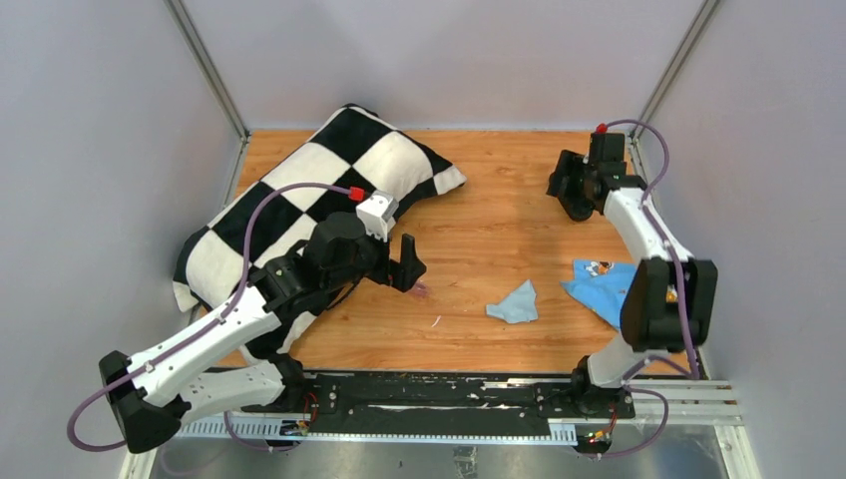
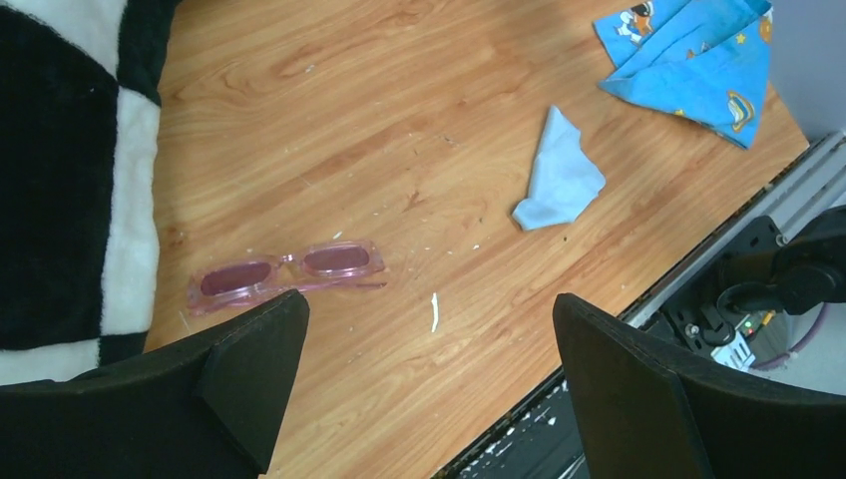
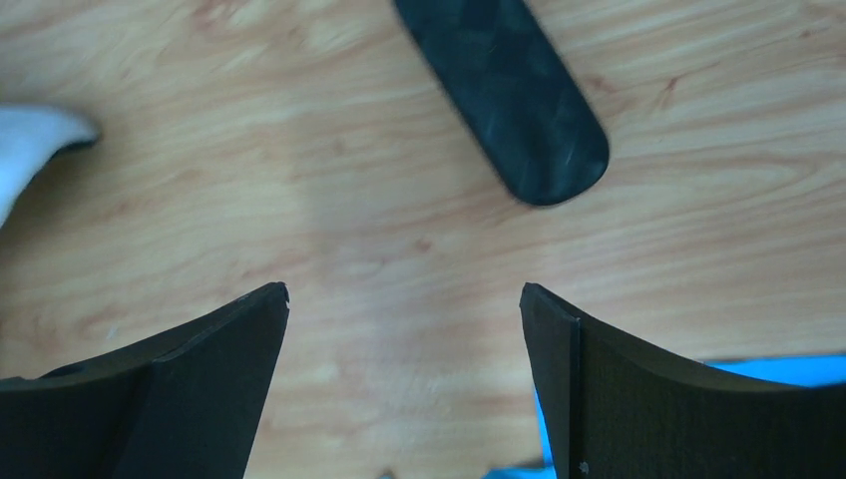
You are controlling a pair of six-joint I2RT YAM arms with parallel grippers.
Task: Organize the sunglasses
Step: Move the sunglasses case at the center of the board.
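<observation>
The sunglasses [image 2: 284, 274], a slim folded pair with a translucent pink frame, lie flat on the wooden table beside the checkered pillow. My left gripper [image 2: 429, 299] is open and empty well above the table. Its left fingertip [image 2: 284, 309] is well above the sunglasses without touching them. In the top view the left gripper [image 1: 410, 266] covers most of them and only a pink end [image 1: 420, 290] shows. My right gripper [image 3: 404, 289] is open and empty over bare wood at the back right [image 1: 571, 195]. The dark oval glasses case [image 3: 509, 90] lies beyond its fingertips.
A black-and-white checkered pillow [image 1: 309, 195] fills the back left. A small light blue cloth [image 1: 515, 302] lies mid-table, also in the left wrist view [image 2: 561, 172]. A bright blue patterned cloth [image 1: 604, 284] lies at the right. The black rail [image 1: 449, 399] runs along the near edge.
</observation>
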